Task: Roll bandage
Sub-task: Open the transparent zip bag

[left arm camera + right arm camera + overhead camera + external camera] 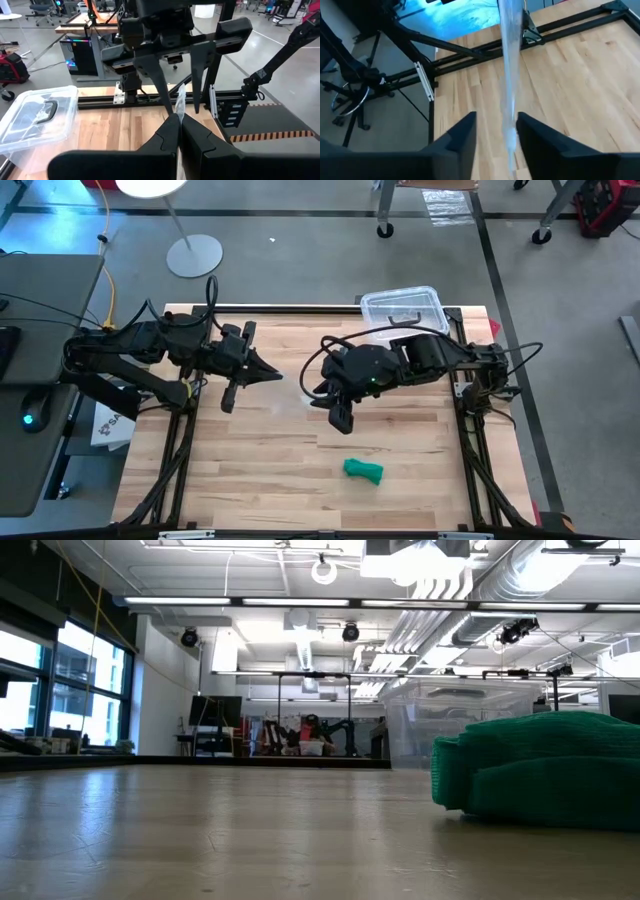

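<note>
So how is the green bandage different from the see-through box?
The bandage is solid green and bunched into a small soft lump; the clear plastic box is see-through and hard-sided. The bandage is much smaller than the box. The bandage lies near the table's front edge, the box at the back right corner. Both rest on the wooden table, untouched by either gripper.

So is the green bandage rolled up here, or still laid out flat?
Rolled, loosely. The bandage lies as a small bunched roll on the table, apart from both grippers; the low view shows stacked layers, not a flat strip.
</note>
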Tool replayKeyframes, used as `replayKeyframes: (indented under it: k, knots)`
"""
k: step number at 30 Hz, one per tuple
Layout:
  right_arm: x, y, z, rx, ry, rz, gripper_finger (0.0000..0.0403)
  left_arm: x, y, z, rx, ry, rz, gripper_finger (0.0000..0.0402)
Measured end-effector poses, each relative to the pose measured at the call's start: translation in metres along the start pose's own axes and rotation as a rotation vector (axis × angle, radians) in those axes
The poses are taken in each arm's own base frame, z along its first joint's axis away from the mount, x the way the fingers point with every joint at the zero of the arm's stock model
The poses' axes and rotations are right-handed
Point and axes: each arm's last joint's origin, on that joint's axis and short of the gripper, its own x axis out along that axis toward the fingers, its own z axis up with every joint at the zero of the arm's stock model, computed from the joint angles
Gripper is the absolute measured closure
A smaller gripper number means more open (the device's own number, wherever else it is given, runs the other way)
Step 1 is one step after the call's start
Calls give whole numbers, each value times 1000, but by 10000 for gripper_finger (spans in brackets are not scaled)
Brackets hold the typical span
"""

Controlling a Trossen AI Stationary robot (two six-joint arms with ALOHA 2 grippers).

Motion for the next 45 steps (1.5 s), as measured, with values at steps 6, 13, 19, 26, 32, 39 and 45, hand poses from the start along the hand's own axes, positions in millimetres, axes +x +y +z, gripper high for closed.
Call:
replayKeyframes:
  k: [6,13,19,26,32,39,45]
  knots:
    - [4,-2,0,51,-35,-87,252,0,0,0,0,0,0,401]
    - [17,-2,0,51,-42,-119,336,0,0,0,0,0,0,401]
    - [17,2,-3,16,-38,-125,398,0,0,0,0,0,0,401]
    - [17,0,-8,37,17,-144,396,1,0,-1,0,11,0,401]
    - [17,1,-9,34,32,-120,398,1,0,-1,0,11,0,401]
    - [17,1,-10,35,56,-98,395,1,0,-1,0,9,-1,401]
    - [17,1,-12,55,79,-94,391,0,0,-1,0,7,-1,401]
